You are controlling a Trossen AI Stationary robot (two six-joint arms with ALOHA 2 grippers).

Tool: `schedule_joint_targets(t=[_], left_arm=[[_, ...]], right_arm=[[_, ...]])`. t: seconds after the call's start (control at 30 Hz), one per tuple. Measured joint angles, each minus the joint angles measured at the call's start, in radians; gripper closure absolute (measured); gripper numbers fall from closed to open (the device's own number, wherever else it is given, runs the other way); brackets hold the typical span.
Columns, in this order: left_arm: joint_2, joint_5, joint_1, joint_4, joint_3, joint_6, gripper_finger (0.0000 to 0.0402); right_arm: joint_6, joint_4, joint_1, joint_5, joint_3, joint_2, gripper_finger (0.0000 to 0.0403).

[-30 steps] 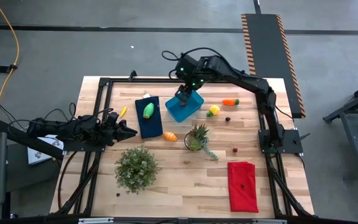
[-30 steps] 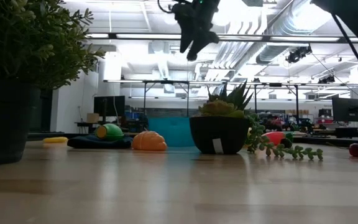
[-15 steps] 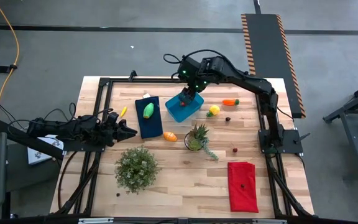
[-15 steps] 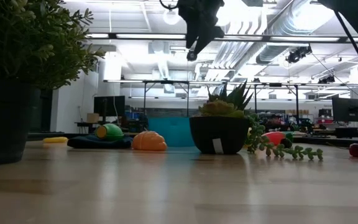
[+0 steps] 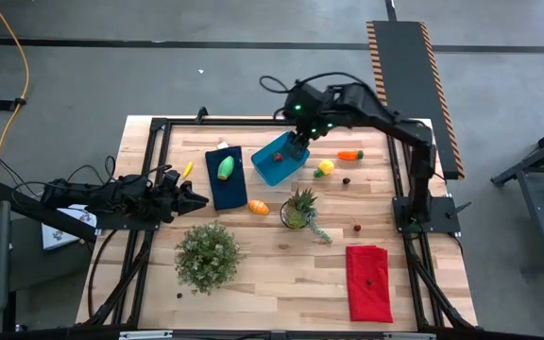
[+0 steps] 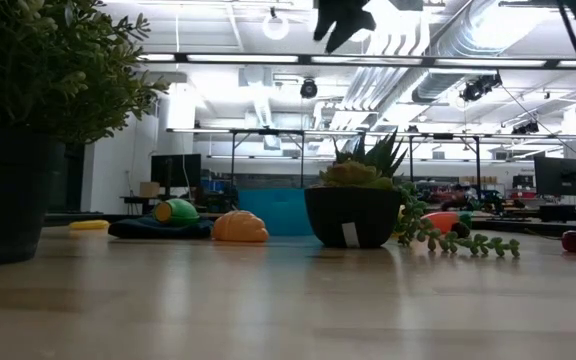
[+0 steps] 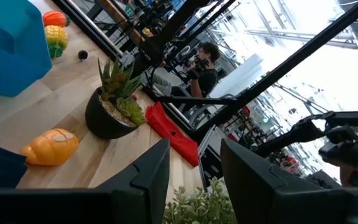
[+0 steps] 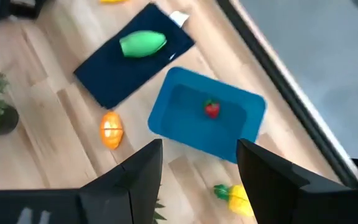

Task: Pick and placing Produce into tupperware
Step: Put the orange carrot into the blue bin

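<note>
Your right claw [image 5: 297, 140] hangs above the far right end of the blue tupperware [image 5: 279, 162], its fingers parted with nothing between them, as the right wrist view shows. One small red piece [image 8: 212, 109] already lies inside the tub. The rest of the produce is out on the surface [image 5: 272, 274]: the green oval [image 5: 226, 167] rests on the dark blue cloth [image 5: 225, 179] just left of the tub, the orange oval [image 5: 259, 207] sits on bare wood beside the cloth's near corner, the yellow pineapple [image 5: 325, 167] lies just right of the tub, and the carrot [image 5: 350, 154] is a little farther right.

From here the step looks like choosing and fetching the next piece. The pineapple is the closest reach for this arm, so swing right rather than crossing back over the tub. Centre the fingers over its middle, line them across its narrow width, and come straight down before closing; a rounded toy like this will likely roll away if you catch it off-centre. Mind the tub wall on the pineapple's left.

For the orange oval, watch the spiky potted plant [image 5: 297, 210], which stands near it.

Your left claw [image 5: 195, 199] waits well above the surface's left edge, pointing toward the cloth, fingers apart and holding nothing. Leave it there unless you want it for the green oval, which lies nearer to it.
</note>
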State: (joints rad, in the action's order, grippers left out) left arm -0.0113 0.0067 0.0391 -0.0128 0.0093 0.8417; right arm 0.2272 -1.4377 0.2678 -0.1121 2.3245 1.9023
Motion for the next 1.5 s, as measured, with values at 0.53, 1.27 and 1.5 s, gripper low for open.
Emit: schedule_joint_targets(t=[0.53,1.27,1.5], left_arm=[[0.0,0.0,0.0,0.0,0.0,0.003,0.027],[0.0,-0.045,0.0,-0.007,0.0,0.067,0.027],[0.0,-0.099,0.0,-0.018,0.0,0.082,0.027]], right_arm=[[0.005,0.086,-0.013,-0.044,-0.225,-0.158,0.0206],[0.252,0.356,0.068,-0.014,-1.014,-0.77,0.0206],[0.318,0.353,0.068,-0.048,-1.137,-0.876,0.0206]])
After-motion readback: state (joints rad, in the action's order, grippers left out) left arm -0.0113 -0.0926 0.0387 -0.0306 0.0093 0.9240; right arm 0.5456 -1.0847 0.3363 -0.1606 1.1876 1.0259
